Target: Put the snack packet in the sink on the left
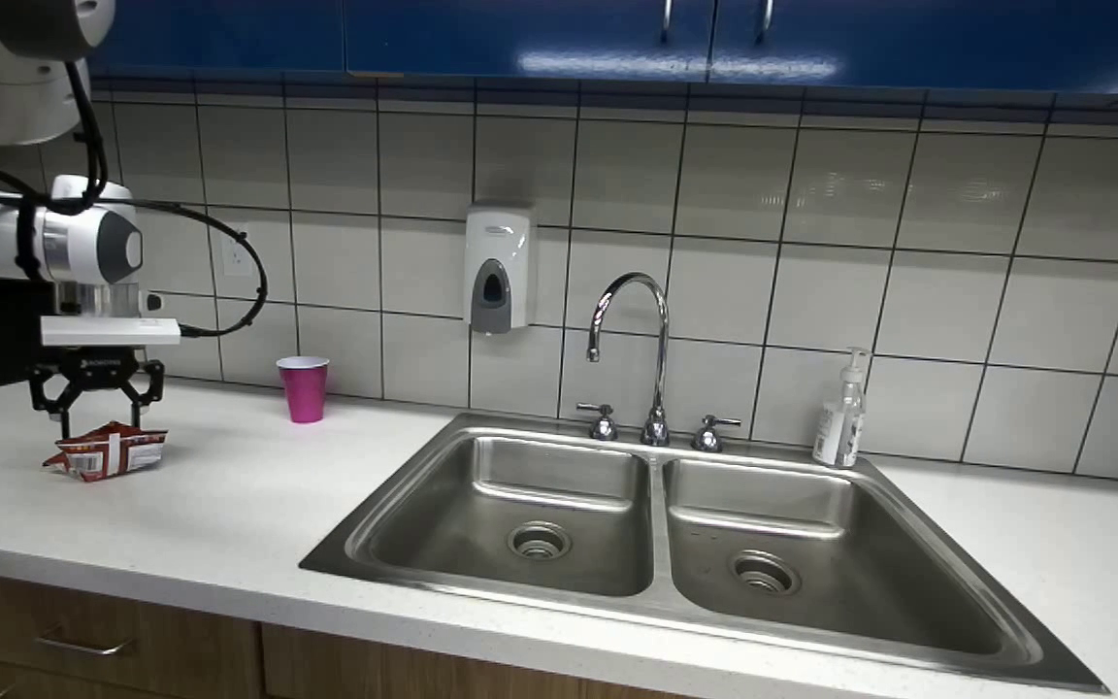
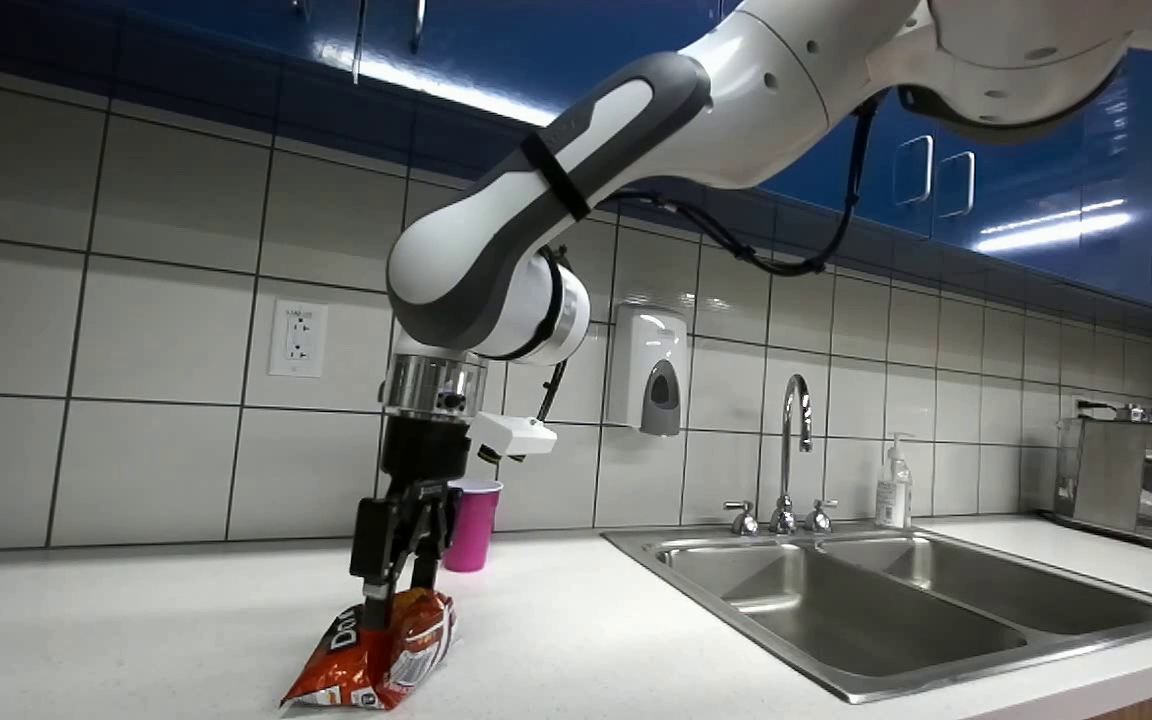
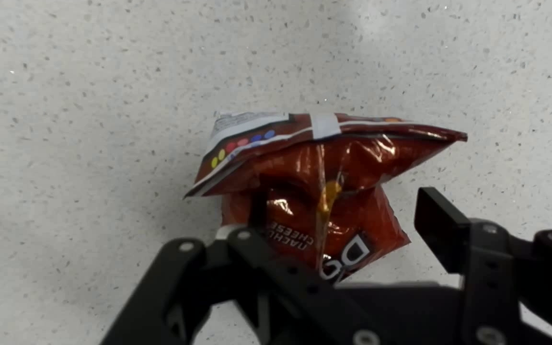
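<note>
- White robot arm [image 2: 766, 100], nearest the lens in an exterior view, slanting down from the upper corner and turning vertical above the snack packet [image 3: 304, 167]; most likely posed so for a straight-down pinch and a plain lift.
- Pale tiled wall [image 1: 423, 262] beneath blue cabinets [image 1: 520, 39], a kitchen-like backdrop; soap dispenser [image 1: 499, 243] mounted near the faucet [image 1: 660, 369], presumably for handy washing.
- White, dark-flecked tabletop [image 1: 239, 495], running along the wall and carrying the snack packet well apart from the double sink [image 1: 658, 524]; hence probably a carry, not a push.
- Left basin [image 1: 481, 515] of that sink, in both exterior views lying nearer the snack packet than its twin; probably the goal, with the task not yet done.
- Red, glossy snack packet, bunched into a raised fold, resting on the tabletop beneath the arm; that fold probably best for squeezing, though likely to slip under a shallow hold.
- Pink cup [image 1: 305, 393], upright near the wall, apart from the snack packet; seemingly off the straightest route to the sink, yet worth avoiding.
- Black fingers [image 3: 443, 235], spread wide and grasping nothing, with one over or against the snack packet, contact impossible to tell, and the opposite one just clear of it; presumably placed astride for closing.
</note>
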Controlling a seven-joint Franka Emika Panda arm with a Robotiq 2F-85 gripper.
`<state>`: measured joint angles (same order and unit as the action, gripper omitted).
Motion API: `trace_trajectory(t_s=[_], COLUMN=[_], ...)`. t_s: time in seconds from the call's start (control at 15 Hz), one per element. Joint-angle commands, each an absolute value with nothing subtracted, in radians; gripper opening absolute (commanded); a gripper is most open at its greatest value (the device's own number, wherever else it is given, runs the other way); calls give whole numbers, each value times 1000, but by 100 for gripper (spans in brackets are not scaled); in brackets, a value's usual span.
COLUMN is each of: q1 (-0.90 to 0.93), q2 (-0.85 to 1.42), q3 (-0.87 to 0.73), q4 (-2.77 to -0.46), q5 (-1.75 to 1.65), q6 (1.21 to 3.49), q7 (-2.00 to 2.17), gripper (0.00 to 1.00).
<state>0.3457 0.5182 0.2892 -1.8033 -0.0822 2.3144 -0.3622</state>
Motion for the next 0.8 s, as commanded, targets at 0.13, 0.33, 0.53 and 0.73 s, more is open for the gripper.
trace_trajectory(t_s=[0.13, 0.33, 0.53, 0.73], q1=[352, 351, 350, 344], q2=[543, 543, 540, 533], q3=[287, 287, 288, 290], q4=[-1764, -1765, -1768, -1776], q5=[-108, -107, -105, -98], q6=[2314, 2317, 2317, 2318], q7=[-328, -329, -328, -330], gripper=[33, 9, 0, 0])
